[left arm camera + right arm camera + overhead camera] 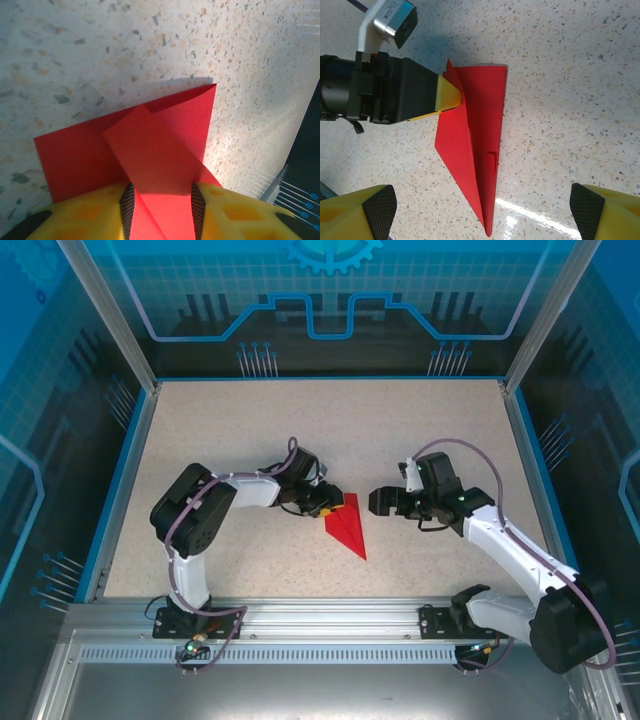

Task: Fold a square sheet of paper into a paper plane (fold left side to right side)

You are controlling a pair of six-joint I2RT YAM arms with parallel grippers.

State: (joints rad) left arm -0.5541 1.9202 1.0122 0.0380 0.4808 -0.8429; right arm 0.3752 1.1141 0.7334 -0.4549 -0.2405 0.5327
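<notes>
paper plane (pixel 347 527) flat near the middle of the worktop (pixel 250 430), between the two grippers, already a narrow red dart. left gripper (pixel 322 508) at the left edge of the wide end, jaws part-way closed with a strip of red flap between the ribbed pads (pixel 127 207); firm pinch or mere straddle, cannot tell. right gripper (pixel 378 502) just beside the right edge, apart from the paper, jaws spread wide, holding nothing. likely step in hand: carrying the left flap over to the right about the centre crease. to do it well: take the flap near its outer edge, lift only enough to clear the layer below, swing across in a low arc to keep the hinge on the crease, match edge to edge before pressing. worth lowering the free right gripper onto the right half as an anchor, off the crease, to stop any sliding on the smooth speckled surface. then press along the fold from wide end toward tip, to avoid bunching at the point. probable risk: thin paper buckling, or the whole dart turning if dragged sideways rather than lifted. long axis running far to near across the worktop, slanted a little rightward; sharp tip toward the near edge and the right arm's base, wide end toward the far side, next to the left gripper.
</notes>
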